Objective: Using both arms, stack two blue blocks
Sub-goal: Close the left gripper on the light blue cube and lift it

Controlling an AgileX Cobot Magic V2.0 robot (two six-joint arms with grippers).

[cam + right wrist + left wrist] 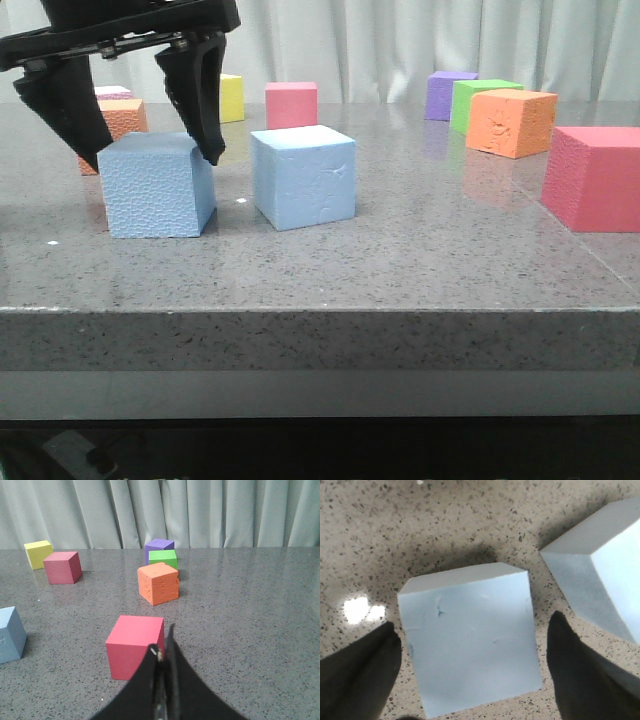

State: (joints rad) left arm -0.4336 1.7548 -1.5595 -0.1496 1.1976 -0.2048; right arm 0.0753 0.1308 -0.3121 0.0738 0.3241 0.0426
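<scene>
Two light blue blocks stand side by side on the grey stone table. The pebbly blue block [155,185] is on the left and the smoother, dented blue block [303,177] is just to its right, a small gap between them. My left gripper [152,158] hangs open over the pebbly block, one dark finger on each side, not touching it. In the left wrist view that block [470,645] lies between the fingers of the left gripper [473,622], with the other blue block [605,580] beside it. My right gripper [165,640] is shut on nothing, low in front of a pink cube [134,650].
A large pink cube [595,178] stands at the right, with an orange cube [510,122], a green cube [480,100] and a purple cube [448,95] behind it. At the back stand a pink cube [291,104], a yellow cube [231,97] and an orange cube [122,120].
</scene>
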